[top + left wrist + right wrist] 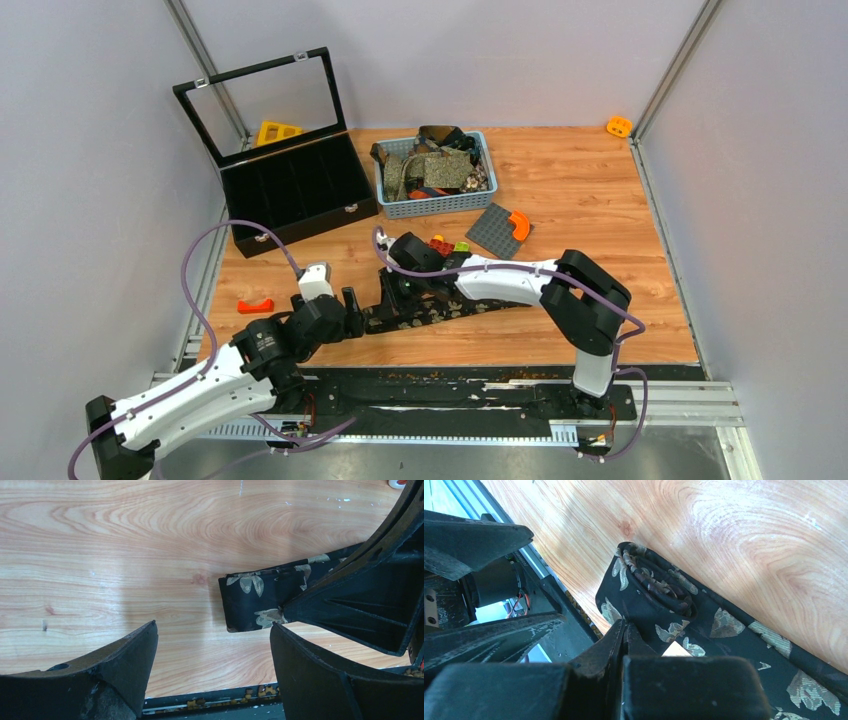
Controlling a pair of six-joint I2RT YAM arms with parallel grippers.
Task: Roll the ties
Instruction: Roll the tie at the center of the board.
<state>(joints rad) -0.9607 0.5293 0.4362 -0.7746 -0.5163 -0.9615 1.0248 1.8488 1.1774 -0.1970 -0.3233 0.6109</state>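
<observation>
A black tie with a tan floral print lies along the near part of the wooden table. Its left end is wound into a small roll, which also shows in the left wrist view. My right gripper is down at that end. Its fingers are pressed together on the tie fabric just beside the roll. My left gripper is open and empty, low over the table just left of the roll and not touching it. More ties are piled in a basket.
The grey-blue basket stands at the back centre. An open black compartment box stands at the back left. A grey studded plate with an orange piece, and red and green bricks, lie behind the right arm. An orange piece lies at the left.
</observation>
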